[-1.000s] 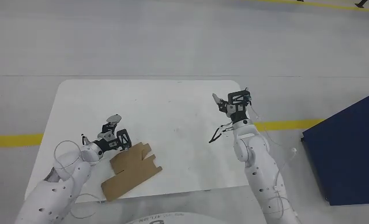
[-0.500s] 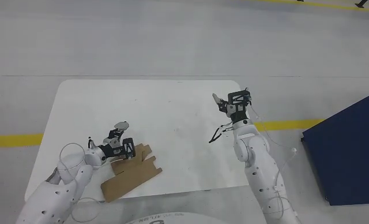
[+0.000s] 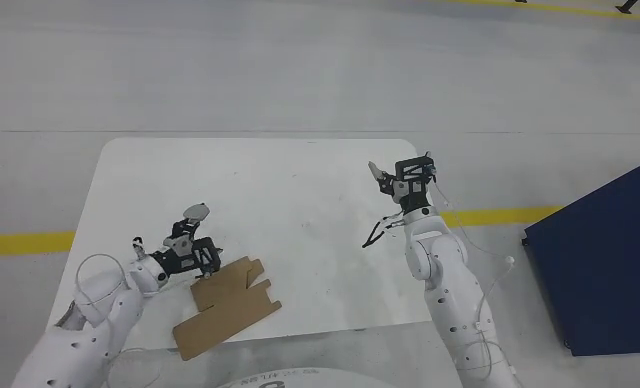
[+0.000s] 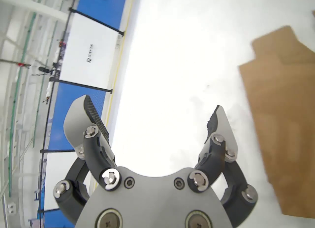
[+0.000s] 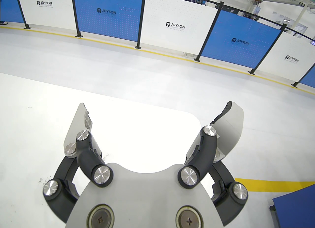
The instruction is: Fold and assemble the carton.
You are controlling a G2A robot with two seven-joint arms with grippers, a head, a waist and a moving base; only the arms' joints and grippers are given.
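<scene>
A flat brown cardboard carton [image 3: 226, 304] lies unfolded at the table's near edge, partly overhanging it; it also shows as the carton [image 4: 280, 113] in the left wrist view. My left gripper [image 3: 196, 238] hovers just left of the carton's flaps, open and empty, apart from the cardboard; seen from its wrist, the left gripper [image 4: 152, 110] has nothing between its fingers. My right gripper [image 3: 398, 174] stands open and empty above the table's right side, far from the carton, and the right gripper [image 5: 157, 113] faces the table's rounded far corner.
The white table [image 3: 260, 178] is bare across its middle and back. A blue panel [image 3: 590, 258] stands on the floor to the right. A yellow floor line [image 3: 500, 216] runs past the table. Fence panels [image 5: 172, 24] ring the room.
My left gripper pushed toward the carton's flaps, then drew back to the left, away from it. The carton has shifted slightly and lies flatter. The right arm has not moved.
</scene>
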